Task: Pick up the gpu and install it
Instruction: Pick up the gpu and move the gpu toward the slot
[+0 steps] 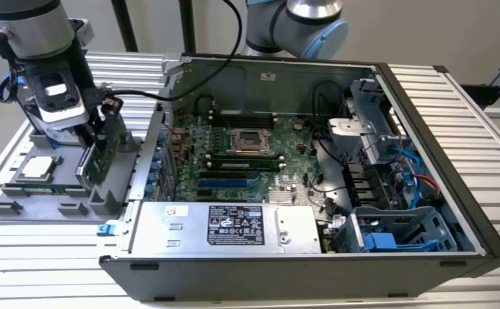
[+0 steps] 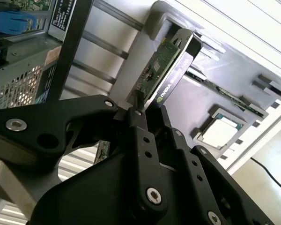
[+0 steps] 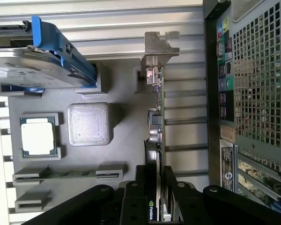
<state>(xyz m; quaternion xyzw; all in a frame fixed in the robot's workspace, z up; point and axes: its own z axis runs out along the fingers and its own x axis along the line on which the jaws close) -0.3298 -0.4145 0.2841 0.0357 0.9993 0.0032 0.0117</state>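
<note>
The claw point(image 3: 157, 182) is clenched on the upper edge of the gpu point(image 3: 156, 117). The card stands on edge at its slot in the grey tray point(image 3: 124, 140), probably so the connector edge is left free. A processor chip point(image 3: 37, 137) and a hard drive point(image 3: 33, 70) rest nearby on the tray. In the exterior view, the open computer case point(image 1: 319, 273) sits at three o'clock of the tray.
</note>
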